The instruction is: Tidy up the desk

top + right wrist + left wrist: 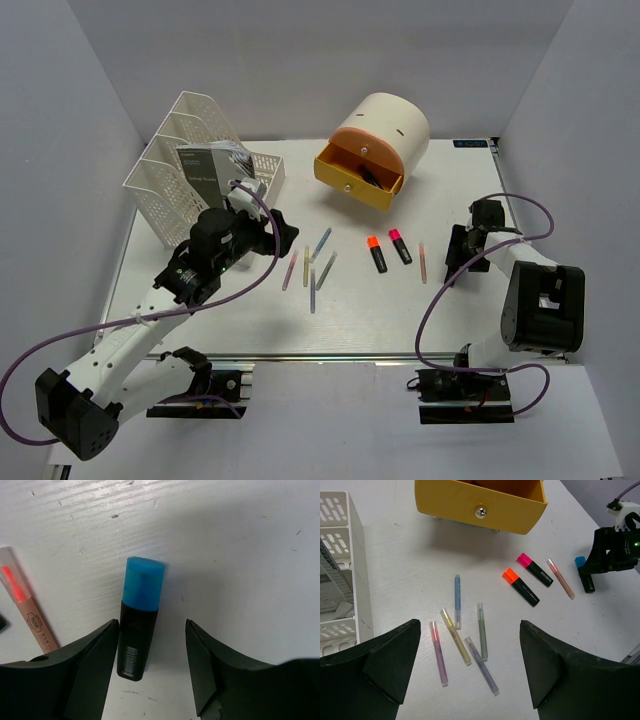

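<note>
Risk of skidding: open, empty right claw (151,630) straddles the blue highlighter (141,605) off-centre; left claw (470,630) gapes empty.

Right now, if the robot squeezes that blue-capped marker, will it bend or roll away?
It probably won't bend: the blue-capped highlighter looks like chunky hard plastic. It likely won't roll much, since its cap looks flat-sided. It seems light, so the open right gripper straddling it might nudge it across the smooth desk.
</note>
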Tool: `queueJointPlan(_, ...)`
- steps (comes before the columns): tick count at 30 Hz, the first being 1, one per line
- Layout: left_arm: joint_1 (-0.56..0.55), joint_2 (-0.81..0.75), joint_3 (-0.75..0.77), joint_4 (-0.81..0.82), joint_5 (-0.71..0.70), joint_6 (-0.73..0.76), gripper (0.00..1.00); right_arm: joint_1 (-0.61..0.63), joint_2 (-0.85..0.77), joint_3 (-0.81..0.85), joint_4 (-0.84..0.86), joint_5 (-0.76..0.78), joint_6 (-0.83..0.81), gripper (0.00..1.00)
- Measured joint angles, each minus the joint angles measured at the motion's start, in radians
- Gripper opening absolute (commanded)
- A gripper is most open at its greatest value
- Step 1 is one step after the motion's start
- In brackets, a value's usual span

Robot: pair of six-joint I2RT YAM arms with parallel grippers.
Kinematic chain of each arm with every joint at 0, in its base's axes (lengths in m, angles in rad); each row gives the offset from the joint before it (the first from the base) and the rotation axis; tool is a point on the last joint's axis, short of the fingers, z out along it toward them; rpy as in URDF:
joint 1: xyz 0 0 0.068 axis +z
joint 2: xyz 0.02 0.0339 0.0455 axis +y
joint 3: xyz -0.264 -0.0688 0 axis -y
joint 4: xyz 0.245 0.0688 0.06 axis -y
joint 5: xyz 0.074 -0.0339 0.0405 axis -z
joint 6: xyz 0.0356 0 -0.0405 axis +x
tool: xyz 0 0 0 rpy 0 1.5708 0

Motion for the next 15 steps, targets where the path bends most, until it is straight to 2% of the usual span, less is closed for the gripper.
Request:
queueJointPlan(6, -0.002, 0.004, 0.0, 0.0, -0.001, 0.0, 0.9, 0.0, 0.003, -0.017, 0.023, 0.001, 0.015, 0.61)
queueJointPlan(15, -0.007, 0.016, 0.0, 0.0, -0.008, 0.0, 0.9, 0.006, 0.031, -0.021, 0.059, 0.023, 0.034, 0.53)
